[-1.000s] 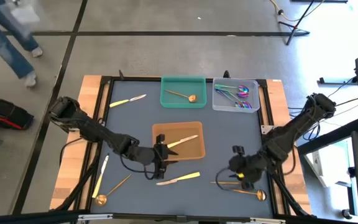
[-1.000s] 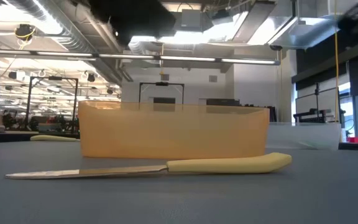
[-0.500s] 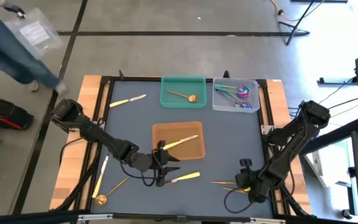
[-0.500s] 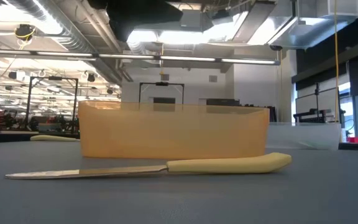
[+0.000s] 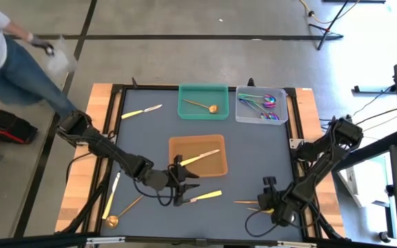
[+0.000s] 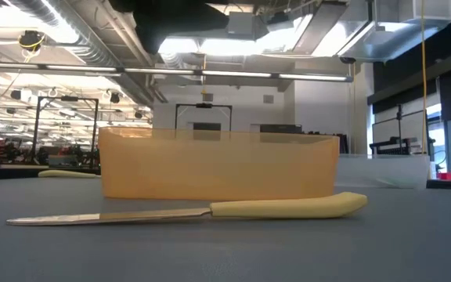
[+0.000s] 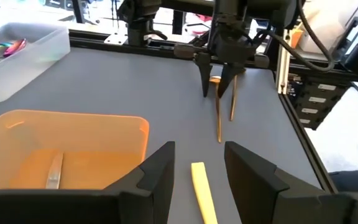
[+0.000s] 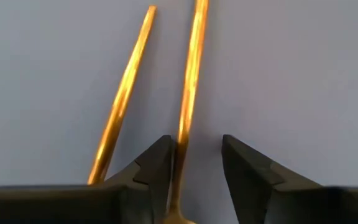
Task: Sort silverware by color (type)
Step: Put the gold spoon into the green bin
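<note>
My left gripper [image 5: 185,193] is open and well above a cream-handled knife [image 5: 204,197] that lies flat on the mat just near of the orange tray [image 5: 197,167]. In the left wrist view the cream handle [image 7: 199,188] runs forward between the fingers of my left gripper [image 7: 197,171]. My right gripper [image 5: 270,204] is open near the table's near right corner. In its wrist view my right gripper [image 8: 190,163] has its fingers on either side of a gold handle [image 8: 189,81], with a second gold handle [image 8: 124,90] beside it. Both gold pieces lie flat.
The green tray [image 5: 185,110] holds a gold spoon [image 5: 202,105]. The clear tray [image 5: 243,114] holds iridescent pieces [image 5: 267,102]. A cream knife [image 5: 202,157] lies in the orange tray. More pieces lie at the left: a cream knife [image 5: 142,111], a cream piece [image 5: 112,193] and a gold spoon [image 5: 124,210]. A person [image 5: 5,55] walks beyond the table.
My left gripper has barely moved. My right gripper has moved toward the near edge and come over the gold pieces, covering the gold spoon. No silverware has moved.
</note>
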Motion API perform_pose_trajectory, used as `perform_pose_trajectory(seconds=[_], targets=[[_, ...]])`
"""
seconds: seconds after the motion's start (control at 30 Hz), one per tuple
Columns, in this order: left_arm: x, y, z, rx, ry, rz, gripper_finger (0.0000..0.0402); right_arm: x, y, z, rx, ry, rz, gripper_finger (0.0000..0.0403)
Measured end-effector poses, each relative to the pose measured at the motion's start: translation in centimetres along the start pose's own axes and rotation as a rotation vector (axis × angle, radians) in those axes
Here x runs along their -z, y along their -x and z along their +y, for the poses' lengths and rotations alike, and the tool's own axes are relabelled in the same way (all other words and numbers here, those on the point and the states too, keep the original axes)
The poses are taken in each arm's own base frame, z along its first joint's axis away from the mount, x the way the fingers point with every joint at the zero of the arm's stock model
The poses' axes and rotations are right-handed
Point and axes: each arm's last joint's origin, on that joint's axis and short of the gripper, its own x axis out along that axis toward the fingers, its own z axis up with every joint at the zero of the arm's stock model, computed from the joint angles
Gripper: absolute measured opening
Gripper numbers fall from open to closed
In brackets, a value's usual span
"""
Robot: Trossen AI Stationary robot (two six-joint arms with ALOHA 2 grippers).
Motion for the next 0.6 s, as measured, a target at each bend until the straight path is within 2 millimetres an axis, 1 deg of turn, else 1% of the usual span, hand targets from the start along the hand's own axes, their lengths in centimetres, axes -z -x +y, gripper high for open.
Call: perform_pose_trajectory(seconds=[0.13, 0.33, 0.4, 0.5, 0.6], targets=[[0.1, 0.1, -0.1, 0.007, -0.005, 0.008, 0.0134, 0.1, -0.7, 0.1, 0.025, 0.015, 0.009, 0.0098], [0.1, 0.1, -0.1, 0.011, -0.009, 0.009, 0.0134, 0.0, -0.8, 0.3, 0.024, 0.077, -0.015, 0.0016], [0.1, 0.1, -0.1, 0.011, -0.009, 0.01, 0.0134, -0.1, -0.7, 0.2, 0.027, 0.1, -0.019, 0.0007], [0.1, 0.1, -0.1, 0.011, -0.009, 0.009, 0.0134, -0.2, -0.3, 0.1, 0.025, 0.106, -0.044, 0.0017], [0.1, 0.1, -0.1, 0.008, -0.01, 0.01, 0.0134, -0.5, 0.6, -0.3, 0.083, 0.135, -0.101, 0.0015]])
